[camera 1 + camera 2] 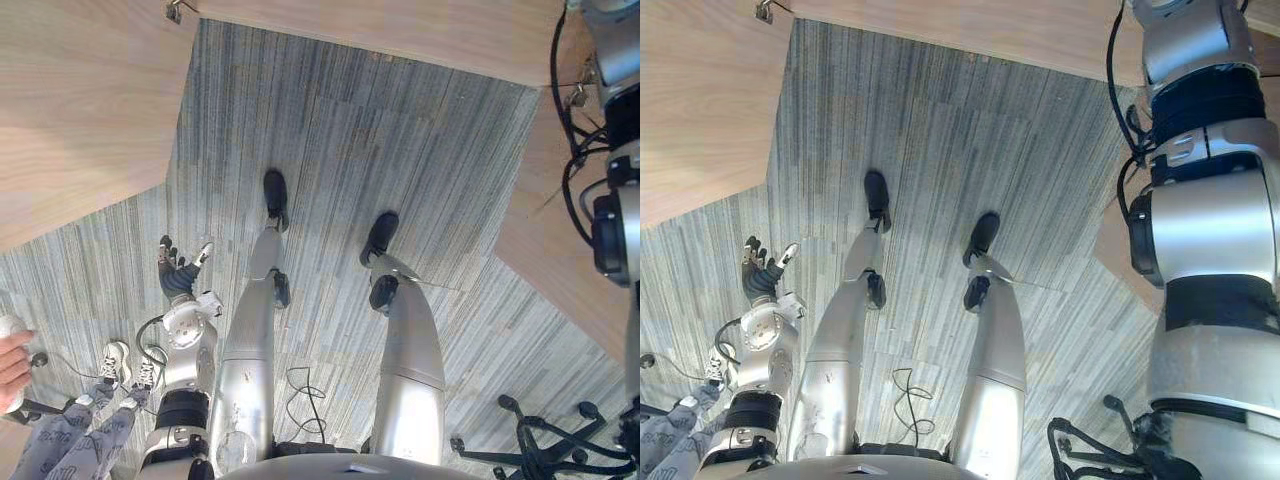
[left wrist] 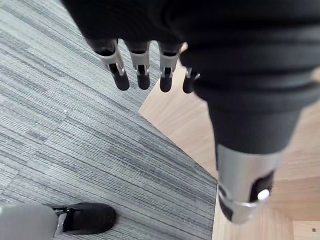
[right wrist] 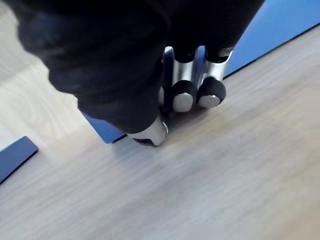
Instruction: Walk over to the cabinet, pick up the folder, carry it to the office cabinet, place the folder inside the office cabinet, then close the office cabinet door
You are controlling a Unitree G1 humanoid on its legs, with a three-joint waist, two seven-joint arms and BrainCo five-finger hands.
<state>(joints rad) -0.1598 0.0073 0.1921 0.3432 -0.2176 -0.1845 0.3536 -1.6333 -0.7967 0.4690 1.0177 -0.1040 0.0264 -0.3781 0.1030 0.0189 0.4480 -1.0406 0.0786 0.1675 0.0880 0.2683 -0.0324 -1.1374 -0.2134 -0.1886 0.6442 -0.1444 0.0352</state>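
Note:
A blue folder lies flat on a pale wooden cabinet top. My right hand is at the folder's near edge, fingers curled down onto it and the thumb tucked beneath, pinching that edge. The right arm reaches up along the right side of the eye views. My left hand hangs low at my left side over the grey carpet, fingers straight and holding nothing.
Wooden cabinet panels ring the grey striped carpet: an open door at the left, the cabinet itself along the back, an open door at the right. A person's hand and shoes are at lower left. A chair base stands at lower right. A dark blue flat object lies near the folder.

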